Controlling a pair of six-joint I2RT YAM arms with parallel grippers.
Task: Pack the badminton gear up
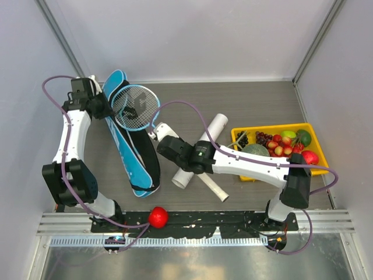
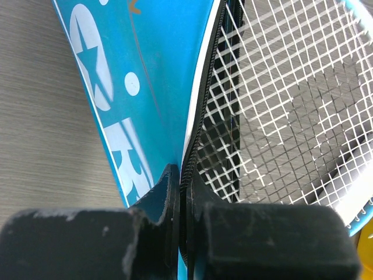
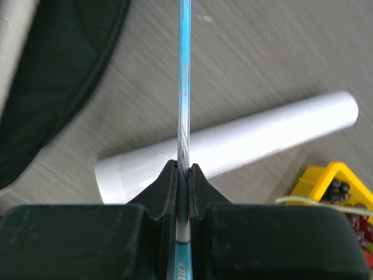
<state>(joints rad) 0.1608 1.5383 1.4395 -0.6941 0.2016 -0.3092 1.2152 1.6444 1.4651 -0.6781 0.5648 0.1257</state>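
Note:
The blue bag (image 1: 137,154) lies lengthwise at the left of the table. My left gripper (image 1: 109,108) is shut on its black zipper edge (image 2: 201,122) near the far end. A light-blue-framed racket head (image 1: 135,107) hangs over the bag's mouth, and its strings (image 2: 291,87) fill the right of the left wrist view. My right gripper (image 1: 158,140) is shut on this racket's thin blue shaft (image 3: 183,87). The long white tube (image 1: 201,151) lies diagonally under the right arm and also shows in the right wrist view (image 3: 233,140). No shuttlecocks show.
The racket's pale handle is up over the table, partly under the right arm. The yellow tray (image 1: 274,170) of fruit stands at the right. A red ball (image 1: 157,217) sits at the near edge. The bag's dark inside (image 3: 58,70) shows at the left of the right wrist view.

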